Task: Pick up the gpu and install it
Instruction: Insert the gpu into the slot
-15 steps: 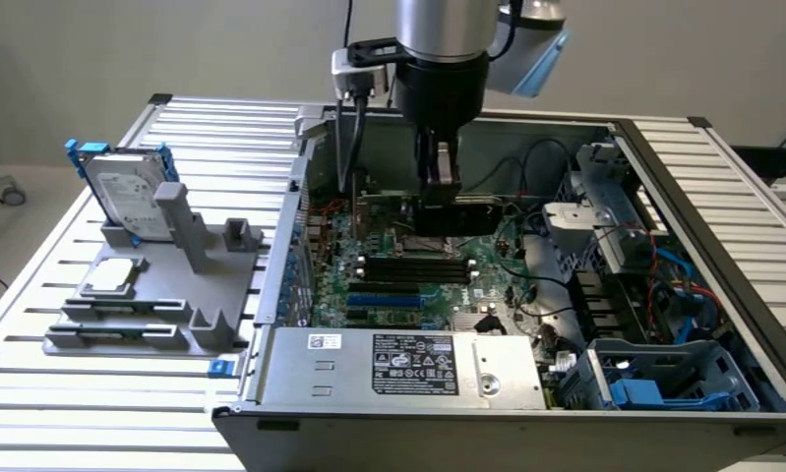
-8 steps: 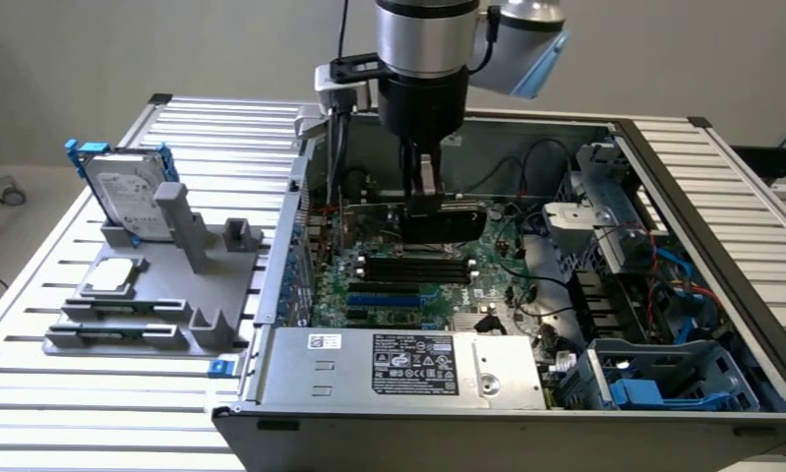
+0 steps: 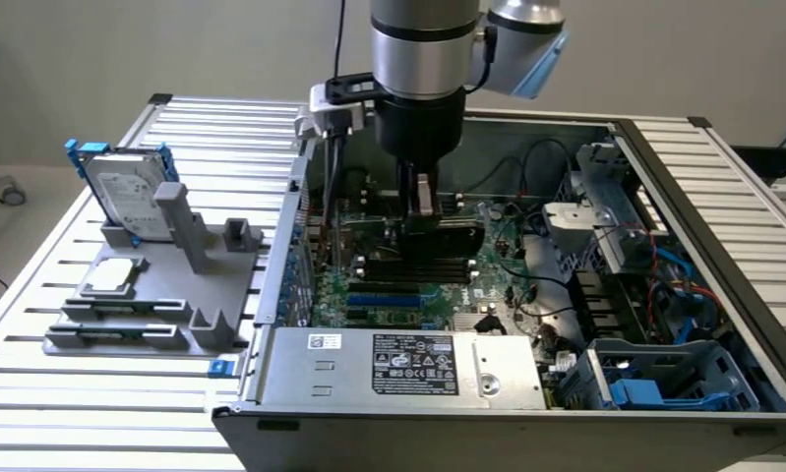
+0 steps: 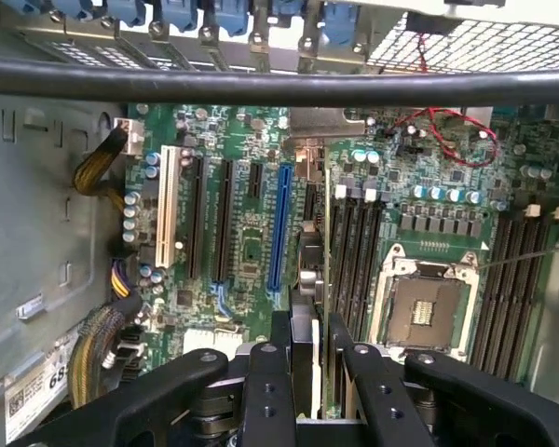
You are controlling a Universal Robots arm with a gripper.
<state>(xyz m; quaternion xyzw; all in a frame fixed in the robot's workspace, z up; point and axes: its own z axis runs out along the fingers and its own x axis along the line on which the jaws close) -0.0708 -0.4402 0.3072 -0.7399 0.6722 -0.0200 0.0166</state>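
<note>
The gpu (image 3: pixel 426 244) hangs edge-on inside the open computer case (image 3: pixel 707 197), low over the motherboard (image 3: pixel 406 295). My gripper (image 3: pixel 423 216) is shut on its top edge. In the wrist view, the gpu (image 4: pixel 307 270) runs as a thin card between my two black fingers (image 4: pixel 268 372), with its green board edge, its dark cooler and its silver bracket end visible. My gripper (image 4: pixel 312 368) holds it just beside the long blue slot (image 4: pixel 279 228), parallel to it. I cannot tell whether the card's lower edge touches the board.
A silver hard drive with a blue frame (image 3: pixel 124 192) and a small square chip (image 3: pixel 114 277) rest on the grey fixture (image 3: pixel 144 315) at the exterior view's left. The power supply (image 3: pixel 406 364), CPU socket (image 4: pixel 429 307), memory slots (image 4: pixel 354 251) and cable bundles (image 4: pixel 102 172) crowd the case.
</note>
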